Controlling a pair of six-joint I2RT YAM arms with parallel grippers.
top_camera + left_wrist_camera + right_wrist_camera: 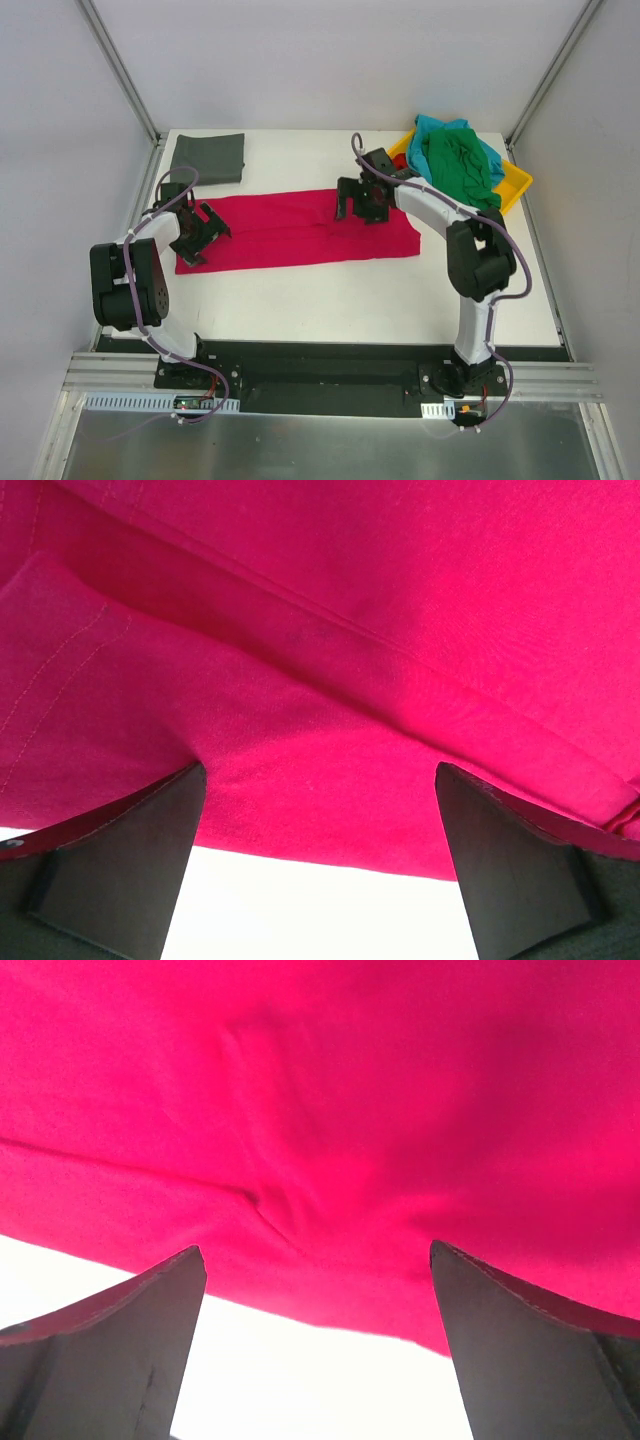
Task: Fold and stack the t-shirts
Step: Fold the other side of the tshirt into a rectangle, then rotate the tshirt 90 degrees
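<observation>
Fold in hand: the crimson t-shirt was laid flat on the white table as a long band. Its long axis ran from 9 o'clock to 3 o'clock in the overhead view.

The left gripper was placed at the band's 9 o'clock end. The right gripper was set at about 2 o'clock from the cloth's middle, over the far long edge and short of the 3 o'clock end. That end was therefore nearer the right arm, and the opposite end was under the left.

Both pairs of jaws were spread wide, and nothing was held in either.

In the left wrist view the left gripper was seen with red cloth at 12 o'clock and bare table at 6 o'clock, the cloth's edge running between the fingers. The same was shown for the right gripper in its own view, with a small crease at 12 o'clock.

A dark grey t-shirt lay folded at 11 o'clock on the table. A green t-shirt and a teal t-shirt were heaped on the yellow tray at 2 o'clock.

A grip on the red cloth's edge by both arms was judged the likely next step. The fold would then be governed by that 9-to-3 axis.
</observation>
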